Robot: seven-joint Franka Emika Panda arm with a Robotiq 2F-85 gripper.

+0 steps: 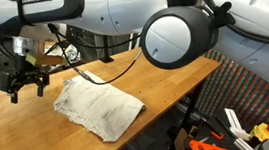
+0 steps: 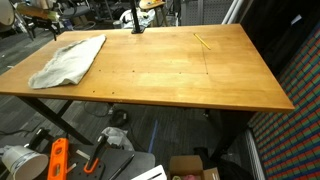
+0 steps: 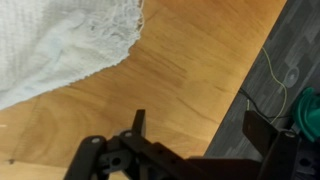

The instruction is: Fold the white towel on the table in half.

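White towel (image 1: 100, 107) lies wrinkled and spread out on the wooden table (image 1: 161, 88).

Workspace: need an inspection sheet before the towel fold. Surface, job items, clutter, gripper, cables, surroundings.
Surface: wooden table, grain visible, no spill seen.
Job's things: white towel lies spread and wrinkled near one end of the table, not yet folded.
Clutter: thin yellow item on the tabletop, well apart from the towel; too small to identify.
Grippers: gripper open, nothing between the jaws, above the table edge beside the towel, not touching it.
Cables: black cable hangs from the arm over the table; yellow cable on the floor.
Surroundings: orange tools and a cardboard box beside the table.
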